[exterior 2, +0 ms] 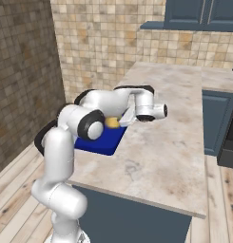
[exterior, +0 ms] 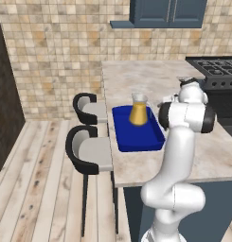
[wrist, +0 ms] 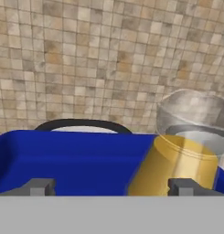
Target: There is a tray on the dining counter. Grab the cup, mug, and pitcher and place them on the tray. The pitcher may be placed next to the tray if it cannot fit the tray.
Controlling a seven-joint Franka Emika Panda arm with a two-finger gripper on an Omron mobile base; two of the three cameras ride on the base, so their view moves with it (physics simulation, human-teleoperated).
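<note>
Hand: my hand [wrist: 111, 187] is low at the tray's right edge, fingers spread wide, pinching nothing.
Pitcher: the pitcher [exterior: 139, 109] stands upright on the tray's far end; in my hand view it's at 3 o'clock.
Tray: the tray [exterior: 136, 137] lies on the bench [exterior: 136, 75], near the stools [exterior: 86, 149].
Writing: none I can read.

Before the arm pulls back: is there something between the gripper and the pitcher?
Nothing visible. In the hand view the pitcher stands on the tray right before the open gripper, toward its right fingertip, with no other object between them.
</note>
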